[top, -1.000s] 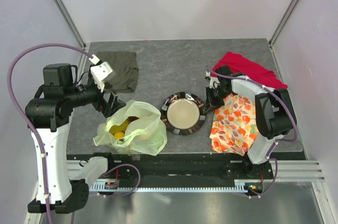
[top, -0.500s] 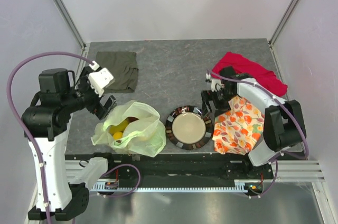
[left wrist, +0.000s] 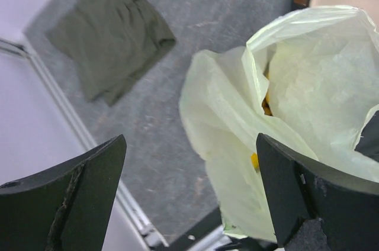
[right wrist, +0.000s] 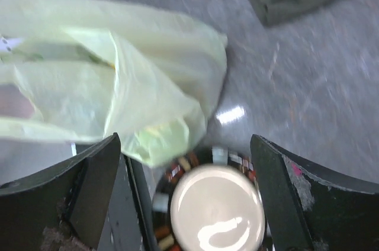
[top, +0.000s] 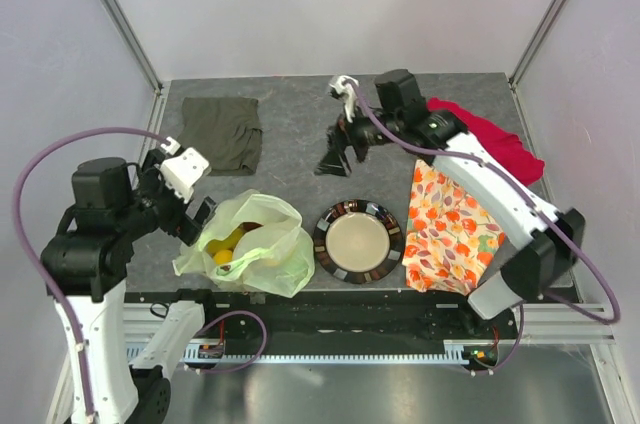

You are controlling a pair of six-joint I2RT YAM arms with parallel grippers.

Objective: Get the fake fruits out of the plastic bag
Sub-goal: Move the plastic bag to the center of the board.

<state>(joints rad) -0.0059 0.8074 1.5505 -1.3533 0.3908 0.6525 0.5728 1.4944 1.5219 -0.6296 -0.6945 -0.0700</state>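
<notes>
The pale yellow-green plastic bag [top: 262,249] lies crumpled at the table's near left, its mouth loosely open. Through it show fake fruits, a yellow one [top: 225,256], a yellow-green one [top: 236,237] and a dark red one. My left gripper [top: 197,221] hovers open at the bag's left edge. In the left wrist view the bag [left wrist: 296,91] fills the right half, beside the open gripper [left wrist: 189,203], and a yellow spot [left wrist: 255,160] shows through the plastic. My right gripper [top: 342,154] hangs open above the table behind the plate, holding nothing. Its wrist view looks down between the open gripper [right wrist: 189,198] at the plate.
A cream plate with a dark patterned rim [top: 385,264] sits right of the bag, also visible as the plate [right wrist: 177,171] in the right wrist view. An olive-grey cloth [top: 222,129] lies back left, a red cloth [top: 490,134] back right, an orange-flowered cloth [top: 450,229] right of the plate.
My right gripper dragged the plate nearer, let go of its rim, opened, then rose and swung to the back middle. My left gripper drifted down toward the bag's left side.
</notes>
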